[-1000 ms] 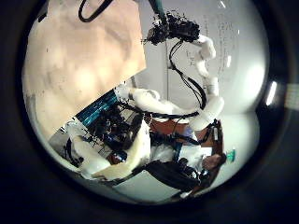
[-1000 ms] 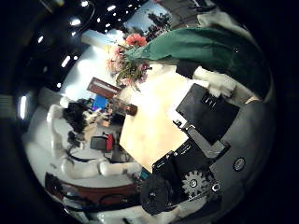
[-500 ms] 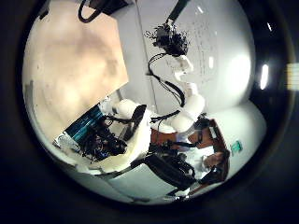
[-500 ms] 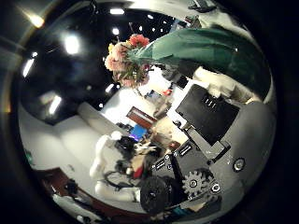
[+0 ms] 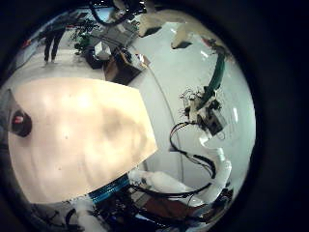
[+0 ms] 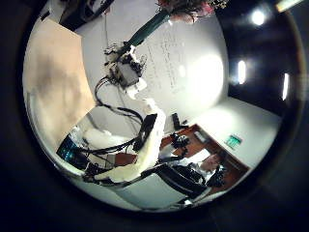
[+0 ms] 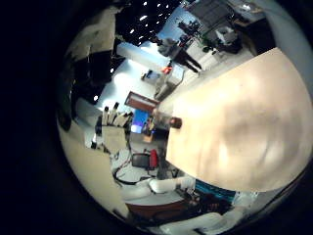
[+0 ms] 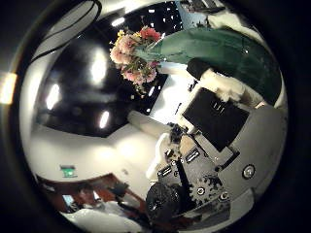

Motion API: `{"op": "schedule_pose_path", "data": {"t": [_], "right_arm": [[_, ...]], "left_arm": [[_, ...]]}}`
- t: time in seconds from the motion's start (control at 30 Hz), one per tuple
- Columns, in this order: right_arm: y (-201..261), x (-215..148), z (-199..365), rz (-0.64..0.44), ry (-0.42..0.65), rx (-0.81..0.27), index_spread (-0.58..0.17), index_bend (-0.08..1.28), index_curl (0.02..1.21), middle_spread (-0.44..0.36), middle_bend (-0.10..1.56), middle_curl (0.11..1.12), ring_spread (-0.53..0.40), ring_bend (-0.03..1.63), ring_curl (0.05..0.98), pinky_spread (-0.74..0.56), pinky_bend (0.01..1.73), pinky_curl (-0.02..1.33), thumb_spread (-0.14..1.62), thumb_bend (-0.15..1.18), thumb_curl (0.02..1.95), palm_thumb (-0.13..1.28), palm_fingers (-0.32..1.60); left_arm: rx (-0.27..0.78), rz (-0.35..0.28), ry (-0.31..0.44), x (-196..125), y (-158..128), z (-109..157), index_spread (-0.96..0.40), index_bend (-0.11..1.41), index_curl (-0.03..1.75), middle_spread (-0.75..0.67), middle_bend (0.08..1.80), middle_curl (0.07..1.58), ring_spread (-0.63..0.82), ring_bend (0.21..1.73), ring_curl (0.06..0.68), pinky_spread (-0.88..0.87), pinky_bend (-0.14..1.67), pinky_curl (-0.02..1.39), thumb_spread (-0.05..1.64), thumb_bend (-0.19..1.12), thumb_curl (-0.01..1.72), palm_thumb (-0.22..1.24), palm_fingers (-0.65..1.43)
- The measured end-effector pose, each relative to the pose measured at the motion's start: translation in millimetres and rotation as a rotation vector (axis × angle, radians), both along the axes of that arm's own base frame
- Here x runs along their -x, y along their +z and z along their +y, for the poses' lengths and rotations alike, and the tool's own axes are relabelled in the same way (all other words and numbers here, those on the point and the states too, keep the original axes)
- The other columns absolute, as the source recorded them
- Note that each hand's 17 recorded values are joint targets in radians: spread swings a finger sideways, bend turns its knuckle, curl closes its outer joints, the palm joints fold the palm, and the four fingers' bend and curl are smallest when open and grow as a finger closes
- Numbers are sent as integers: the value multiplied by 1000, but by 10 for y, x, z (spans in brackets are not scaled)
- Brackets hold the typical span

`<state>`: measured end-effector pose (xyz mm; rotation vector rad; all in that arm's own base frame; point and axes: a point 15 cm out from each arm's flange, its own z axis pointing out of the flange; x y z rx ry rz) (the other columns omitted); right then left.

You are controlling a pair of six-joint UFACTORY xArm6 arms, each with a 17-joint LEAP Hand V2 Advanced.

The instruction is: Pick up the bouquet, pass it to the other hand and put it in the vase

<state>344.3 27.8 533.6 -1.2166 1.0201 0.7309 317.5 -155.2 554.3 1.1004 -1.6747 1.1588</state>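
The bouquet (image 8: 136, 53), a bunch of flowers with wrapped stems (image 8: 219, 53), lies close against my right palm. My right hand (image 8: 219, 112) is shut on the wrap. From the left thumb side palm view, the right hand (image 6: 126, 70) holds the bouquet (image 6: 183, 10) high above the table (image 6: 53, 82). My left hand (image 7: 115, 127) hangs in the air beside the table with straight fingers, holding nothing. The small dark vase (image 7: 176, 122) stands upright near the table's edge (image 7: 196, 108) and also appears in the left little finger side view (image 5: 17, 122).
The tabletop (image 5: 77, 135) is bare apart from the vase. Desks, chairs and other gear (image 7: 147, 117) stand on the floor beyond the table.
Both palm cameras have swung away from the table toward the wall and ceiling. The right hand still holds the bouquet and now shows lower in the left thumb side palm view.
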Motion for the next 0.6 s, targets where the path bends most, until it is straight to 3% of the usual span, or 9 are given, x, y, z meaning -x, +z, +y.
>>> {"op": "schedule_pose_path", "data": {"t": [0.27,0.6], "right_arm": [[-145,222,472,7,191,-35,-191,1242,799,-116,1380,792,-190,1447,716,-190,1244,871,805,-3,1198,1181,1143],[-390,393,816,9,314,33,-189,1248,790,-116,1385,786,-191,1453,715,-195,1225,901,807,-6,1226,1180,1141]], "left_arm": [[146,28,-13,-115,139,-121,149,149,302,378,197,354,535,569,211,528,237,317,1037,-27,323,246,128],[245,60,-69,-115,264,-345,174,150,288,406,199,348,550,611,213,536,293,330,995,-25,333,280,128]]}}
